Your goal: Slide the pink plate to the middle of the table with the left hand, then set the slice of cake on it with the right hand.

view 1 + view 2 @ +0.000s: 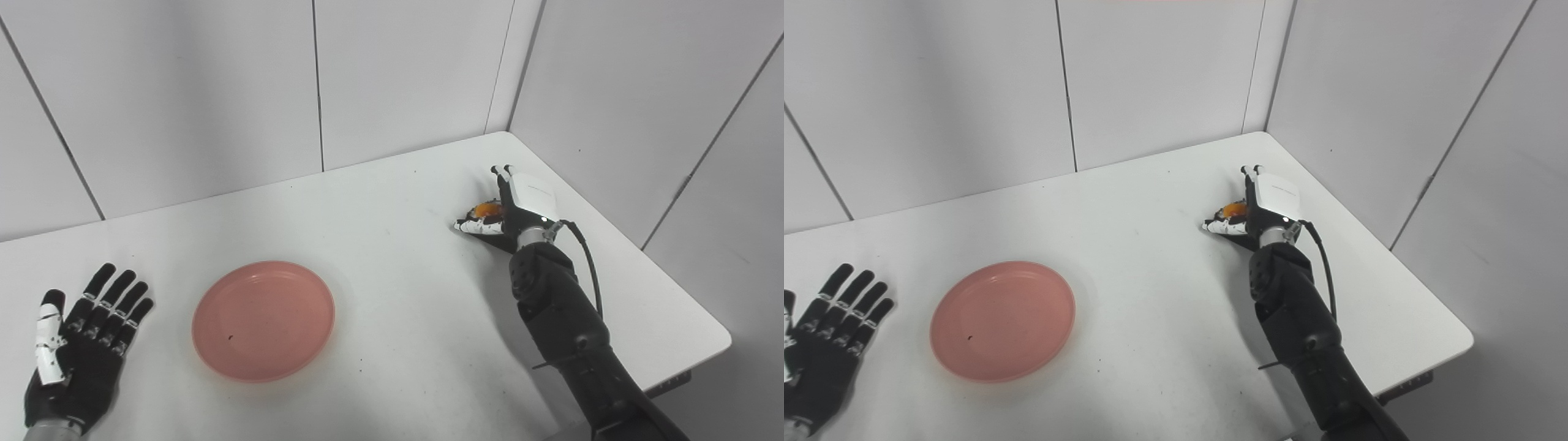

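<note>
Pink plate (263,320) lying left of the table's (392,257) centre, apart from the left hand (76,349), flat beside it with fingers spread, holding nothing; right hand (511,205) far right near the back corner, wrapped about the slice of cake (487,210), orange top peeking out, though whether clamped or merely cupping, cannot tell; to do well: secure a firm but gentle hold, lift straight up, carry level across to the plate, lower at its centre before releasing
</note>
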Robot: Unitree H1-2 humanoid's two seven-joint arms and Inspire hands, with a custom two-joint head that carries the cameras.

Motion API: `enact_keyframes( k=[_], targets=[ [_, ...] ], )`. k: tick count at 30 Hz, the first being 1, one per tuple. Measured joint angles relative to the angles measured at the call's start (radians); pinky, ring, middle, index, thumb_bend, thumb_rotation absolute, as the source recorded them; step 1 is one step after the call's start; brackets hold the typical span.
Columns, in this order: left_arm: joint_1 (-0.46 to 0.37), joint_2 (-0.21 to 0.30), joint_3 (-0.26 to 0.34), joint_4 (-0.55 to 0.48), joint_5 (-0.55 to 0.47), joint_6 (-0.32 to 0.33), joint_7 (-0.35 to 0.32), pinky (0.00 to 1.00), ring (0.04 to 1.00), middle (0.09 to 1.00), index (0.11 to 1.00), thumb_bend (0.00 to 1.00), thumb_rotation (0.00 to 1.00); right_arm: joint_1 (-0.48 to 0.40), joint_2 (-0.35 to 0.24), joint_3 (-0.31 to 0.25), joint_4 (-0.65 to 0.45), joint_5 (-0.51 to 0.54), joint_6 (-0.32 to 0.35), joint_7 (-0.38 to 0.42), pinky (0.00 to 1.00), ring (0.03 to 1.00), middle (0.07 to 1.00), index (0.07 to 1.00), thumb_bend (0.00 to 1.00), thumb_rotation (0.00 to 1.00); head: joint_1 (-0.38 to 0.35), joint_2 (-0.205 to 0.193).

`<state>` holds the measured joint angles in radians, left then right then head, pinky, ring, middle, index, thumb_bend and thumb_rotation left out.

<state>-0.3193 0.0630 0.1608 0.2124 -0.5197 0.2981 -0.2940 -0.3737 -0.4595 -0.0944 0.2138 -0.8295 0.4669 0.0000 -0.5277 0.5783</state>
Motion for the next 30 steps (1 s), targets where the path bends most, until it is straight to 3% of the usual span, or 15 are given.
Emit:
enact_keyframes(
  k=[4, 5, 7, 8, 9, 10, 14, 30],
  targets=[
    [0.0, 0.001, 0.0, 0.0, 0.0, 0.0, 0.0, 0.91, 0.882, 0.87, 0.862, 0.46, 1.0, -0.011, -0.002, 0.008, 0.026, 0.021, 0.0, 0.0, 0.62, 0.84, 0.925, 0.882, 0.86, 0.37, 0.002, 0.0],
    [0.0, 0.001, 0.0, -0.001, 0.0, 0.0, 0.0, 0.91, 0.879, 0.868, 0.861, 0.46, 1.0, -0.013, -0.002, 0.009, 0.029, 0.025, 0.0, 0.0, 0.62, 0.804, 0.873, 0.848, 0.84, 0.3, 0.002, 0.0],
    [0.0, 0.001, 0.001, -0.001, 0.0, 0.0, 0.001, 0.9, 0.878, 0.867, 0.86, 0.46, 1.0, -0.019, -0.003, 0.01, 0.046, 0.034, 0.0, -0.001, 0.6, 0.761, 0.816, 0.809, 0.83, 0.23, 0.002, 0.0],
    [0.0, 0.001, 0.001, -0.002, 0.0, 0.0, 0.001, 0.9, 0.878, 0.867, 0.859, 0.46, 1.0, -0.022, -0.005, 0.011, 0.054, 0.041, 0.0, -0.011, 0.53, 0.643, 0.708, 0.734, 0.81, 0.14, 0.002, 0.0],
    [0.0, 0.002, 0.0, -0.002, 0.0, 0.0, 0.001, 0.9, 0.88, 0.869, 0.86, 0.47, 1.0, -0.028, -0.006, 0.01, 0.067, 0.053, 0.0, -0.023, 0.41, 0.49, 0.542, 0.622, 0.64, 0.06, 0.002, 0.0],
    [0.0, 0.002, 0.0, -0.002, 0.001, 0.0, 0.001, 0.91, 0.881, 0.87, 0.862, 0.47, 1.0, -0.038, -0.006, 0.005, 0.077, 0.068, 0.0, -0.028, 0.34, 0.4, 0.461, 0.564, 0.55, 0.01, 0.003, 0.002],
    [0.001, 0.002, -0.001, -0.003, 0.001, 0.001, 0.002, 0.91, 0.88, 0.869, 0.861, 0.47, 1.0, -0.068, -0.01, 0.003, 0.103, 0.11, 0.0, -0.041, 0.29, 0.355, 0.43, 0.544, 0.52, 0.0, 0.005, 0.005],
    [0.003, 0.004, -0.007, -0.006, 0.001, 0.004, 0.004, 0.9, 0.877, 0.866, 0.857, 0.49, 1.0, -0.06, -0.045, 0.038, 0.108, 0.165, -0.005, -0.062, 0.29, 0.369, 0.43, 0.542, 0.52, 0.0, 0.023, 0.002]
  ],
)
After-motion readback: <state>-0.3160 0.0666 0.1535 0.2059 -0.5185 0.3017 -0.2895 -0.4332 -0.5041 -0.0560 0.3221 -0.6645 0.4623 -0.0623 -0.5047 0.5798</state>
